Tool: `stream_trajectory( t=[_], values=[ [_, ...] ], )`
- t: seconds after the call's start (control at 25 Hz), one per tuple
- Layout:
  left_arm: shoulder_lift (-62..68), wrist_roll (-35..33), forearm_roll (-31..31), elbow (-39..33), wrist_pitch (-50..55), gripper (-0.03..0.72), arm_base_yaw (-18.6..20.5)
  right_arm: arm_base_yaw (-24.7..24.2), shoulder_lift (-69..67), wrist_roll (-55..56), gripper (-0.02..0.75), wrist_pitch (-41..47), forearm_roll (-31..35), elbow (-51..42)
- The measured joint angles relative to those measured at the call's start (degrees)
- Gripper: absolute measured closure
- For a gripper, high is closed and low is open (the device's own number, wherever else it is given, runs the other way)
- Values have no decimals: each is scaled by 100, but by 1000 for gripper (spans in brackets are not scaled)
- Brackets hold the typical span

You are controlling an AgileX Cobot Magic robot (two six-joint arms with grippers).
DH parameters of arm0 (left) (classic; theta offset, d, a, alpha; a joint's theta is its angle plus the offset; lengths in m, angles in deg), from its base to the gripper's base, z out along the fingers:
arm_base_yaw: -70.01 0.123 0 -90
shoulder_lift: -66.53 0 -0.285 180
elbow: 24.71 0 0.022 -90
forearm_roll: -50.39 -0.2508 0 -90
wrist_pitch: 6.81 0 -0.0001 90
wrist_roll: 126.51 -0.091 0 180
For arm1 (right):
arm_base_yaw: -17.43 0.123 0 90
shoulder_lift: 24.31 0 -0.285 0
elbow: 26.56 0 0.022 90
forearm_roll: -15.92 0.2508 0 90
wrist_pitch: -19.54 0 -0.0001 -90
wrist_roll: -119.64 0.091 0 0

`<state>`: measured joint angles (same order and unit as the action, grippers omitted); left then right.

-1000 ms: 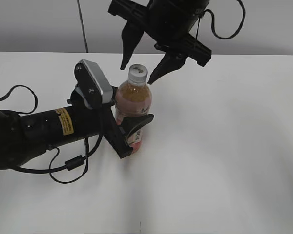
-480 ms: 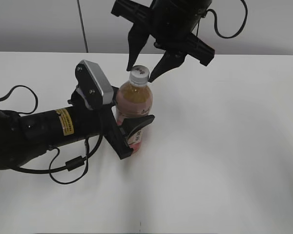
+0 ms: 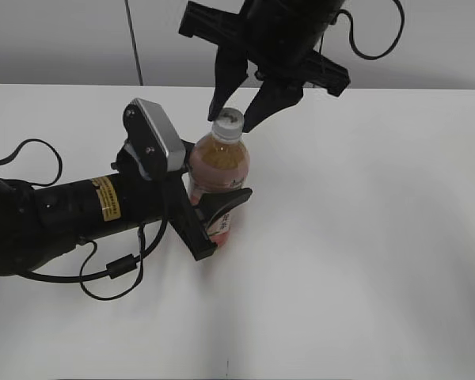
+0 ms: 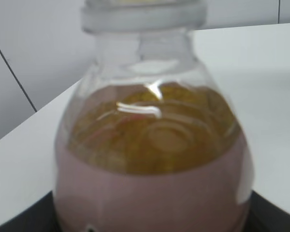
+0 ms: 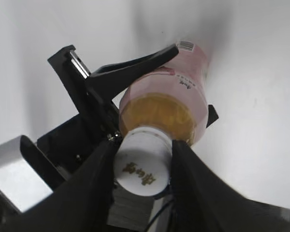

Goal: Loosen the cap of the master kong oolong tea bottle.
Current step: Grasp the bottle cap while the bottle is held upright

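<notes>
The master kong oolong tea bottle (image 3: 216, 178) is held, leaning slightly, above the white desk (image 3: 364, 237), left of centre in the exterior view. The left tool (image 3: 210, 218) is clamped around its labelled body. From the top of the frame the right tool (image 3: 236, 111) hangs over the cap (image 3: 226, 121), its jaws apart. In the right wrist view the fingers (image 5: 94, 176) flank the cap closely on either side; whether they touch it I cannot tell.

I judge the step in hand to be seating on the cap. Done well, the fingers should meet the ribbed rim squarely, centred on the neck, before any twist, while the left tool keeps the body from turning.

To the right and toward the bottom of the frame the desk lies open. The left arm and its cable (image 3: 103, 273) crowd the lower left.
</notes>
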<state>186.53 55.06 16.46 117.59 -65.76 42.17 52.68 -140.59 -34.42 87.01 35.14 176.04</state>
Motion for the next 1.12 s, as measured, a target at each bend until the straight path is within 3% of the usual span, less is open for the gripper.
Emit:
stream_trajectory(
  t=[0.76,1.12],
  values=[
    [0,-15,-16,0,-6,267,-6,27,22,-6574,464,76,-360,32],
    [0,31,229,0,25,267,-1,27,28,-8755,465,-360,-365,26]
  ],
)
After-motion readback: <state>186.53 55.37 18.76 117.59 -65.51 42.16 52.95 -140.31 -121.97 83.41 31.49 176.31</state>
